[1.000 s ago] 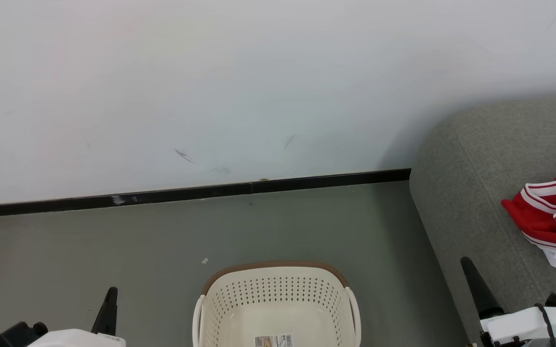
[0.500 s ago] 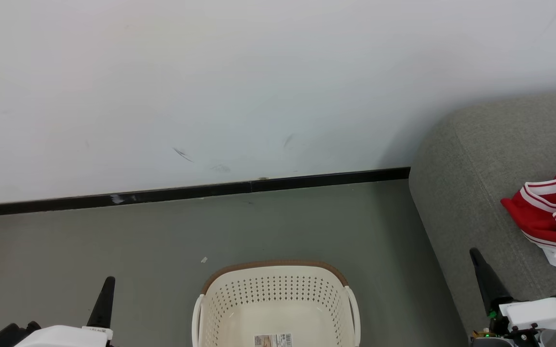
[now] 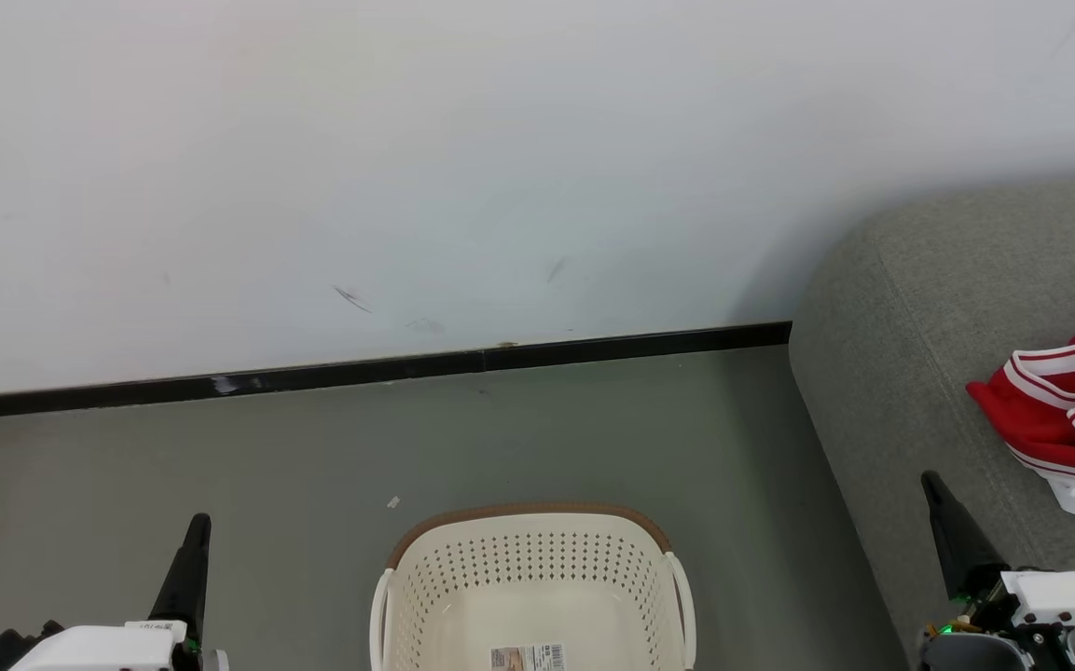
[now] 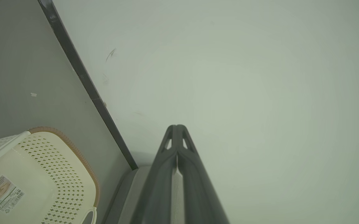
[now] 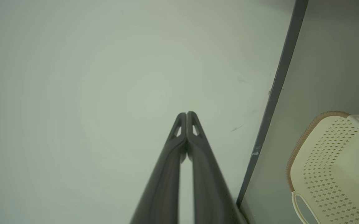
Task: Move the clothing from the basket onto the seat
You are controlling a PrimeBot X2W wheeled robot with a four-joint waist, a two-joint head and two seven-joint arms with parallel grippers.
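Note:
The red and white clothing (image 3: 1064,419) lies crumpled on the grey seat (image 3: 929,317) at the right edge of the head view. The cream basket (image 3: 532,582) with a brown rim stands on the floor at bottom centre, holding nothing but its paper label (image 3: 528,658). Left of the basket, my left gripper (image 3: 197,529) is shut with nothing in it. My right gripper (image 3: 930,482) is shut too, over the seat's front edge, below and left of the clothing. Both wrist views show closed fingertips (image 4: 177,127) (image 5: 186,114) against the wall, with the basket (image 4: 42,174) (image 5: 335,161) to one side.
A white wall (image 3: 406,168) with a black skirting board (image 3: 360,373) runs behind the basket. Grey floor (image 3: 546,438) lies between the wall, the basket and the seat. A small white scrap (image 3: 393,502) sits on the floor.
Both grippers have risen slightly in the head view, the right one also shifting right. The basket and clothing stay put.

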